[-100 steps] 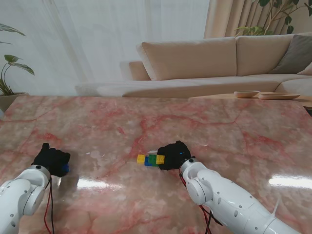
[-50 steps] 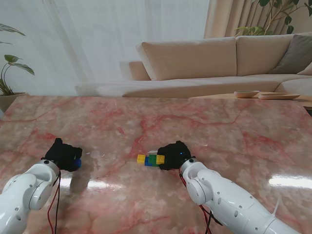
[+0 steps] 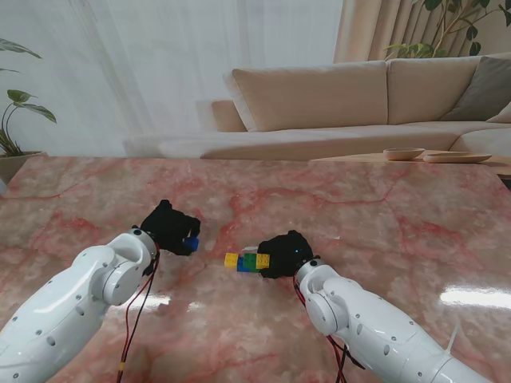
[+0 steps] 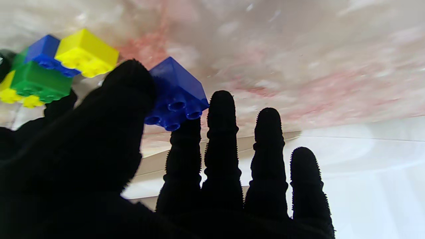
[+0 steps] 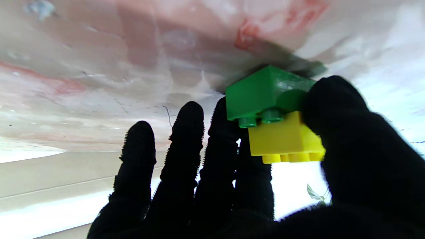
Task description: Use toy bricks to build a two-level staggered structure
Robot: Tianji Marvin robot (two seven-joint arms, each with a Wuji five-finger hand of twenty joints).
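A small brick structure [image 3: 247, 261] of yellow, green and blue bricks stands on the marble table [image 3: 359, 215] in front of me. My right hand [image 3: 286, 254] is shut on its right end, thumb and fingers pinching the green brick [image 5: 265, 94] and the yellow brick [image 5: 285, 141] on it. My left hand [image 3: 169, 227] hovers to the left of the structure, shut on a loose blue brick [image 4: 176, 94] held between thumb and index finger. The left wrist view shows the structure [image 4: 49, 69] just beyond that brick, apart from it.
A beige sofa [image 3: 359, 100] and a low side table with dishes [image 3: 435, 155] stand beyond the table's far edge. A potted plant [image 3: 12, 120] is at the far left. Red cables hang from both wrists.
My left hand has travelled right and away from me with the blue brick, from the near left of the table to beside the structure. The right hand has stayed put.
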